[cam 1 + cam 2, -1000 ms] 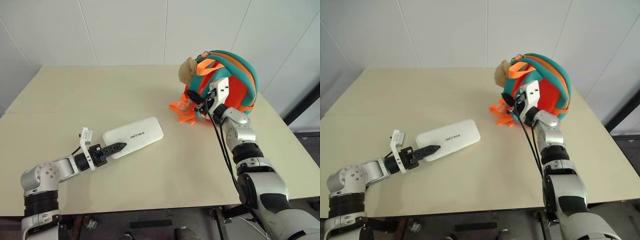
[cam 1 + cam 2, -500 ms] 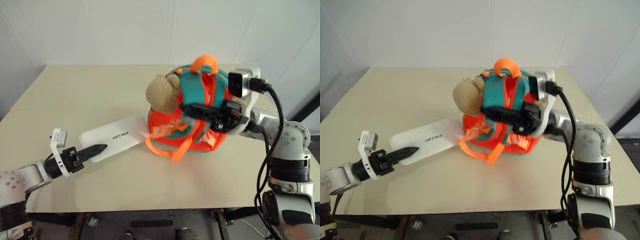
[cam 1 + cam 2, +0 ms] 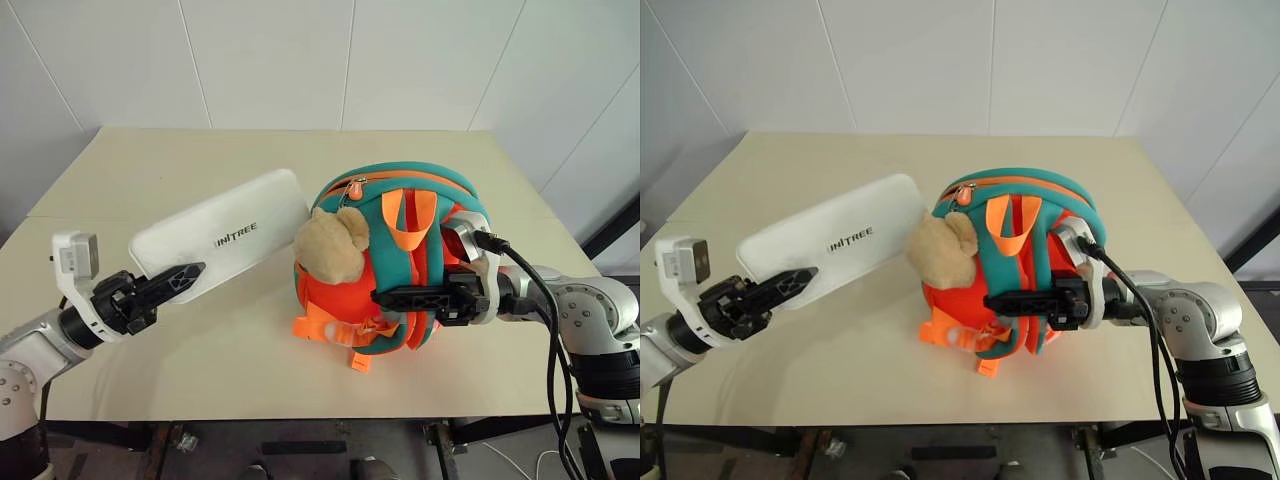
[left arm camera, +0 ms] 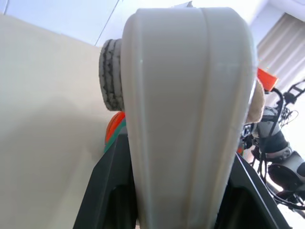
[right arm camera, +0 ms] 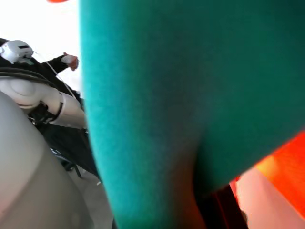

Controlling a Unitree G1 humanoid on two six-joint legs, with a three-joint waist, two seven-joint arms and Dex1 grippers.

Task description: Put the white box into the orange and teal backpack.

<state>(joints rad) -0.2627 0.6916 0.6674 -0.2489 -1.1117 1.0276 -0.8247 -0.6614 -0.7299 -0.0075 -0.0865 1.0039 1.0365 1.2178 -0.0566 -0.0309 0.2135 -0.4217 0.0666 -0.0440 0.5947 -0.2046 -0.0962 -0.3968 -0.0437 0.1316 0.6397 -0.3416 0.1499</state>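
On the left, the white box [image 3: 222,236] is grasped at its near end by the left pincer [image 3: 172,281], whose black fingers are clenched on the box edge. The box is raised off the desk [image 3: 180,175] and tilted, with its far end pointing toward the orange and teal backpack [image 3: 400,265]. The far corner of the box is seen just beside the tan plush bear [image 3: 331,247], which hangs on the side of the backpack that faces the box.

In the middle, the backpack rests on the desk, with its teal rim and zipper on top and its orange straps hanging down.

On the right, the right pincer [image 3: 392,297] is clenched on a strap of the backpack, and it points toward the left.
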